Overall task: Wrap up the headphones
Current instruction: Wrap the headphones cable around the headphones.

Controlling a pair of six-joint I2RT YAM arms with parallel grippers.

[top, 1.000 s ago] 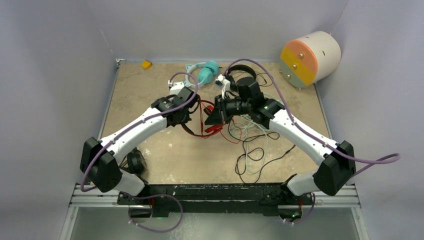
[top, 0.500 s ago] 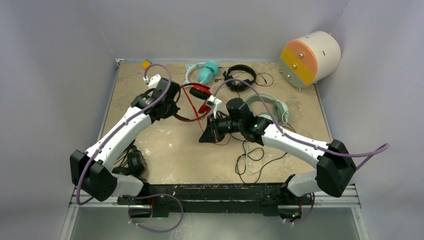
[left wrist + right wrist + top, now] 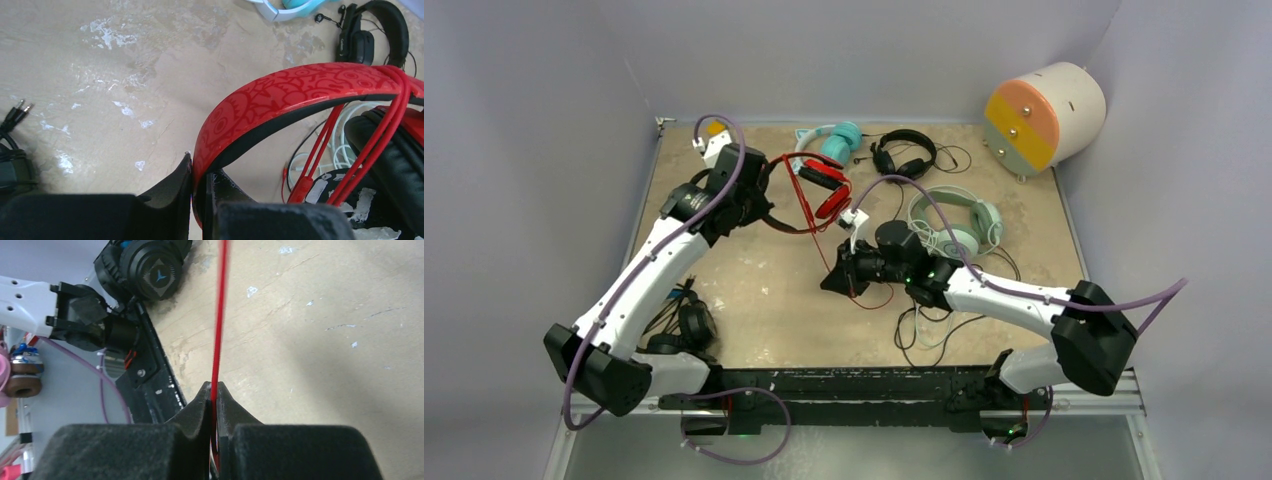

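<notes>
The red headphones (image 3: 827,188) are lifted at the back middle of the table. My left gripper (image 3: 764,212) is shut on their red patterned headband (image 3: 280,95); the pinch shows in the left wrist view (image 3: 200,170). Several turns of the red cable (image 3: 370,145) cross the band and the earcup. My right gripper (image 3: 836,280) is shut on that red cable (image 3: 220,305), which runs taut up out of its fingertips (image 3: 212,387). The mint-green headset (image 3: 964,220), small black headset (image 3: 904,155) and teal cat-eared headset (image 3: 834,140) lie at the back.
A black headset with a blue band (image 3: 689,325) lies by the left arm's base. Loose black and white cables (image 3: 929,320) sprawl at the front right. The cream drum with an orange face (image 3: 1044,115) stands at the back right corner.
My left gripper has carried the red headphones back and to the left. My right gripper has moved nearer and leftwards along the red cable, which is now stretched between them.
</notes>
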